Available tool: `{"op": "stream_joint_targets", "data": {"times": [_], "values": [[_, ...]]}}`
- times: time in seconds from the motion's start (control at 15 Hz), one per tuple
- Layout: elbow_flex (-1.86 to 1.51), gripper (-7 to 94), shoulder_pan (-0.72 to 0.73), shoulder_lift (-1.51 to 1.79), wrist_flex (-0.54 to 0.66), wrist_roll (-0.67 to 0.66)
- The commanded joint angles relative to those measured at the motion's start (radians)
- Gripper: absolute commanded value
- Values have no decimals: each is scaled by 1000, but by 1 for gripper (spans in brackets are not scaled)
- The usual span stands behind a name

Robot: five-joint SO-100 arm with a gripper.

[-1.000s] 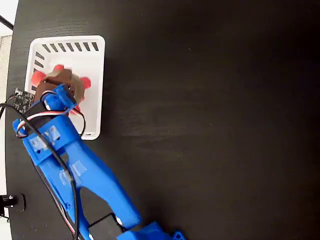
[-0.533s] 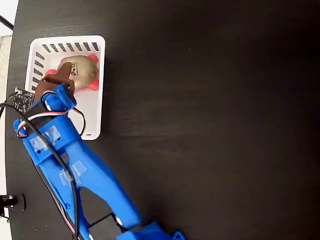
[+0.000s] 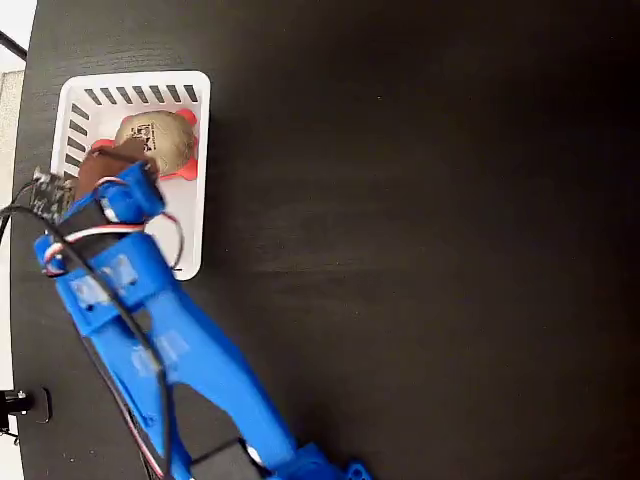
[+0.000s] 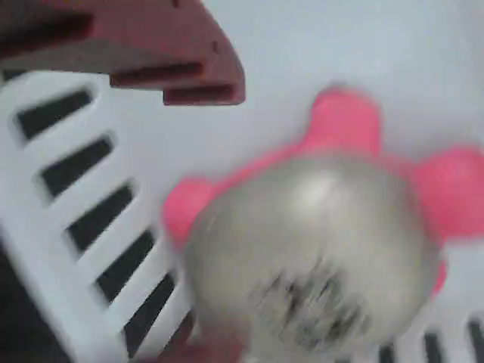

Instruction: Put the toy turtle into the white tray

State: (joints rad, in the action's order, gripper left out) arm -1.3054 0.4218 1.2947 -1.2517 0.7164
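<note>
toy turtle (image 3: 158, 141) lies shell-up inside the white tray (image 3: 190, 215), at its slotted end, free of the gripper (image 3: 112, 168). jaws look parted: one dark red finger (image 4: 151, 53) shows clear of the shell. placement seems done; arm hangs just above the tray.

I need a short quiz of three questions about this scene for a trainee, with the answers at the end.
1. True or false: the turtle lies inside the tray.
2. In the fixed view, which end of the tray holds the turtle? A) top end B) bottom end C) it lies outside, on the table
3. What colour are the turtle's feet in the wrist view?

Key:
1. True. It rests on the tray floor, near the slotted wall.
2. A. The gripper is just below and to the left of it.
3. Pink.
</note>
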Motion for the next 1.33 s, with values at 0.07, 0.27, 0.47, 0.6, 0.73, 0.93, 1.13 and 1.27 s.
{"op": "stream_joint_targets", "data": {"times": [0.07,0.27,0.47,0.6,0.73,0.93,1.13,1.27], "values": [[-17,0,-71,225,26,-72],[-175,0,-181,433,167,-209],[-385,0,-301,676,272,-367],[-584,0,-359,841,325,-476],[-848,0,-400,1026,411,-578],[-1220,0,-440,1328,437,-664],[-1387,0,-453,1572,275,-647],[-1442,0,-456,1686,218,-649]]}}
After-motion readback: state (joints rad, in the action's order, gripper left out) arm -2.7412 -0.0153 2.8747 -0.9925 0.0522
